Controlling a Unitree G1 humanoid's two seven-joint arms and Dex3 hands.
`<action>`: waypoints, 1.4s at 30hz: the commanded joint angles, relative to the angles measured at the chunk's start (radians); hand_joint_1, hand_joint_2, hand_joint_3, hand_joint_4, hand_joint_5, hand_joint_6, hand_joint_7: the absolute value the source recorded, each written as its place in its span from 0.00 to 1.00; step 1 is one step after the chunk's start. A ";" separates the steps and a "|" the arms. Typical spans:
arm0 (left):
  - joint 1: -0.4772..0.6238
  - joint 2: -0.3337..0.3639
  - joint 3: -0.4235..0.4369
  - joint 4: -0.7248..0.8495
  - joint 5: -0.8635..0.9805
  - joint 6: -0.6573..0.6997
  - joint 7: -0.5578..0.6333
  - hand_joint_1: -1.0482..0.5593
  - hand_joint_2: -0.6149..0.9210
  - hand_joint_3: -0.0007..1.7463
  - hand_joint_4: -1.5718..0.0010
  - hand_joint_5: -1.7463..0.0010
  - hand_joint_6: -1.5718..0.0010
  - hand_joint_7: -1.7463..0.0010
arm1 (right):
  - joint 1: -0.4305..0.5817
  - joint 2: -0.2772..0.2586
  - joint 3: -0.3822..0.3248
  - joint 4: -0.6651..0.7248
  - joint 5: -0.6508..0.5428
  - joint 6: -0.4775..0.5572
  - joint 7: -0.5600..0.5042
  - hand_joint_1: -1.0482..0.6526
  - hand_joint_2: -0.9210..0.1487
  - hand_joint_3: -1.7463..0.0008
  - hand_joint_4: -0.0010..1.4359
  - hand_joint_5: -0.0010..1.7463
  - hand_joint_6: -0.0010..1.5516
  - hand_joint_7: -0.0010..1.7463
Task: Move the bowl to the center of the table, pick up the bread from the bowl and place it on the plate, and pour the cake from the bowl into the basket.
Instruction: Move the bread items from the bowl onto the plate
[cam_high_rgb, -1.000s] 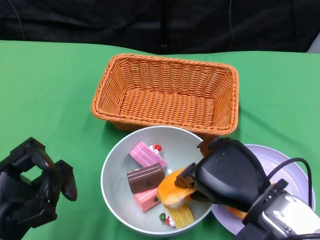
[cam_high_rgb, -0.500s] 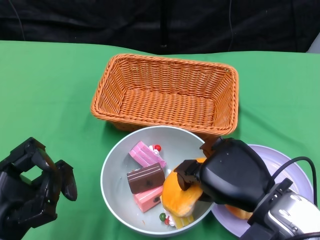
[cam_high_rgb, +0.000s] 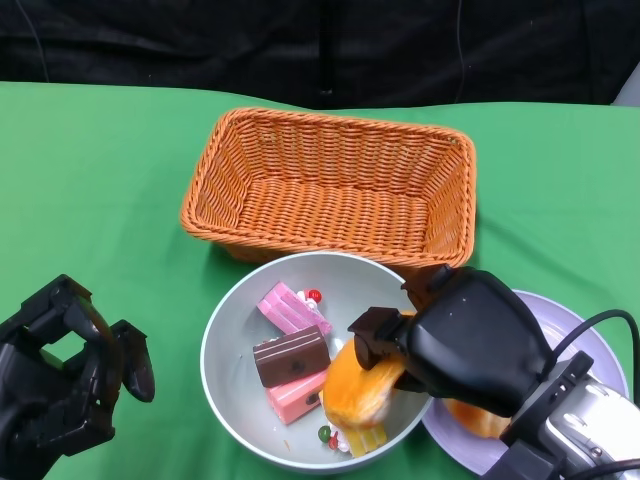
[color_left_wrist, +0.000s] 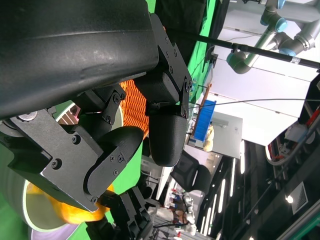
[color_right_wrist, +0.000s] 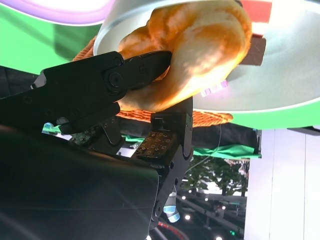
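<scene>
1. Head view: the right hand (cam_high_rgb: 455, 335) grasps the orange bread (cam_high_rgb: 362, 388) at the near right of the grey bowl (cam_high_rgb: 232, 330), which sits mid-table just near of the wicker basket (cam_high_rgb: 330, 185). The bread looks partly lifted, though it is over the bowl's inside. A pink cake slice (cam_high_rgb: 290, 306), a chocolate slice (cam_high_rgb: 290, 356) and another pink slice (cam_high_rgb: 293, 397) lie in the bowl. The lilac plate (cam_high_rgb: 585, 345) lies to the right, touching or just beside the bowl's rim, with something orange on it under the hand. The left hand (cam_high_rgb: 70, 375) rests at the near left, well apart from the bowl, fingers curled in on nothing.

2. Right wrist view: black fingers (color_right_wrist: 125, 75) clamp the bread (color_right_wrist: 200, 50) from both sides.

3. Left wrist view: the left hand's fingers (color_left_wrist: 165, 130) are bent inward, holding nothing.

4. Judgement: the bread transfer is in hand. Next the right hand should raise the bread clear of the rim, carry it right over the plate, and let go.
</scene>
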 joint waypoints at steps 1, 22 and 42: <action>-0.002 0.010 0.007 0.006 0.003 -0.008 0.002 0.60 0.66 0.82 0.42 0.00 0.48 0.15 | -0.010 0.004 -0.022 -0.001 0.035 -0.008 -0.032 0.47 0.04 1.00 0.62 1.00 0.58 0.60; 0.006 0.015 0.002 -0.020 -0.002 0.025 0.035 0.60 0.64 0.83 0.41 0.00 0.47 0.15 | 0.047 -0.022 -0.133 -0.156 0.082 -0.055 -0.107 0.48 0.00 0.91 0.65 1.00 0.42 1.00; 0.031 0.017 0.003 -0.077 0.001 0.063 0.091 0.61 0.66 0.84 0.42 0.00 0.48 0.14 | 0.167 -0.174 -0.447 -0.055 0.250 -0.100 -0.129 0.53 0.45 0.31 0.63 1.00 0.44 0.97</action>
